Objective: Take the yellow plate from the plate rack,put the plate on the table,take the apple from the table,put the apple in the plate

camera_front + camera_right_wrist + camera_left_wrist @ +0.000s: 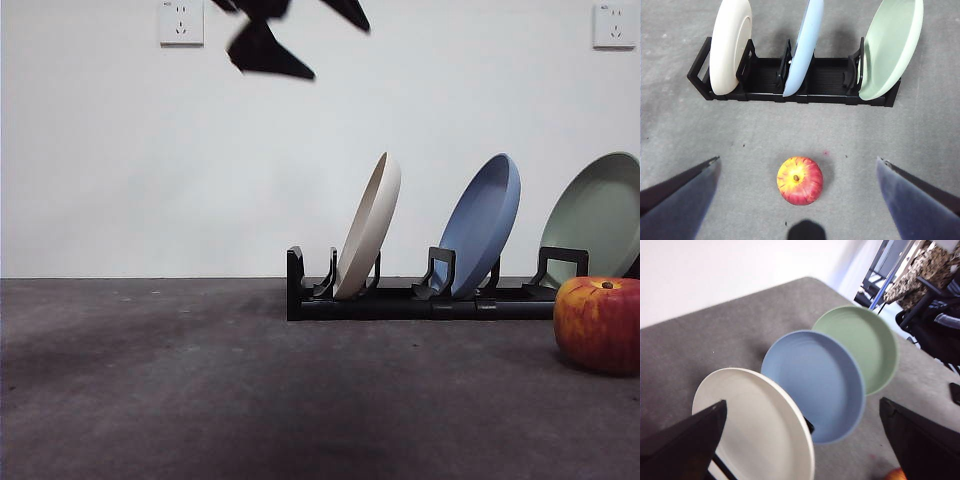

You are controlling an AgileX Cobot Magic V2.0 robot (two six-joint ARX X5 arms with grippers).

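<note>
The first step is in hand: the yellow plate (368,226) stands on edge in the end slot of the plate rack (400,298), leaning against its prongs, with nothing gripping it. The left pincer (800,440) hangs above the rack with its jaws spread wide and empty; from its wrist camera the yellow plate's rim lies just below and between the jaws, nearer one jaw than the other. In the front view this pincer shows only as dark tips high over the counter (150,380), well above the plate.

The blue plate (484,224) and the pale green plate (598,214) fill the next slots, farther from the left pincer.

The right pincer (797,200) waits, jaws spread and empty, over the apple (799,180), which sits on the counter in front of the rack, apart from it.

Next, the left pincer probably needs to descend, straddle the yellow plate's upper rim, close on it, and lift clear of the prongs without nudging the blue plate.
</note>
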